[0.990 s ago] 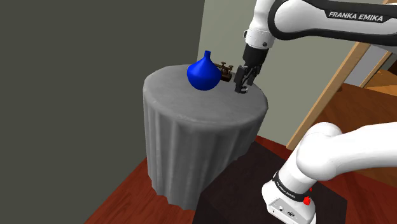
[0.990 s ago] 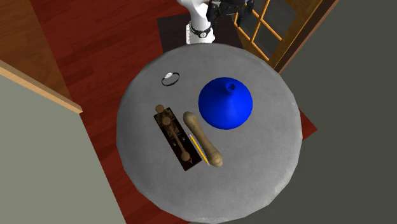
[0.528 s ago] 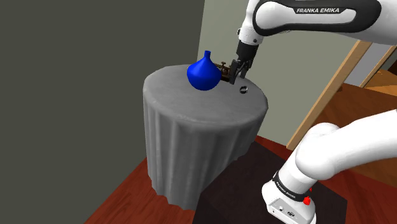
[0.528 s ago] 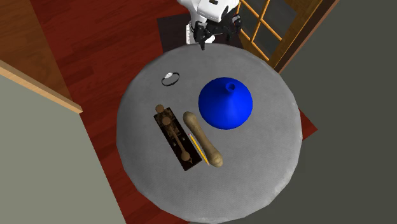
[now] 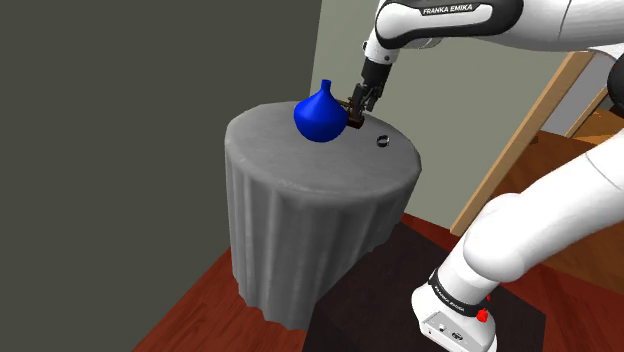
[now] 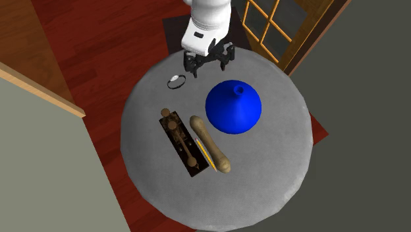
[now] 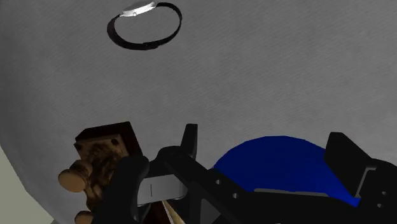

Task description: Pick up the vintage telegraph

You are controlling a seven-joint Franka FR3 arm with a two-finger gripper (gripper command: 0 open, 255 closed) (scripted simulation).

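Near the blue vase (image 6: 233,107), the gripper (image 6: 208,64) hovers, fingers (image 7: 189,141) apart.

- In the shoulder view the gripper (image 5: 357,104) has lifted and swung toward that view's left, off the small ring (image 5: 381,140), to just beside the blue vase (image 5: 320,116).
- In the second exterior view it has come from the top edge in over the table (image 6: 276,173) rim, near the ring.

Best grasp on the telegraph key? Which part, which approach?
Straight down, fingers across the narrow width of the telegraph key, on its dark base, probably at the end nearer the black ring: it lies flat and long, while a wooden club and yellow pencil crowd its far end.
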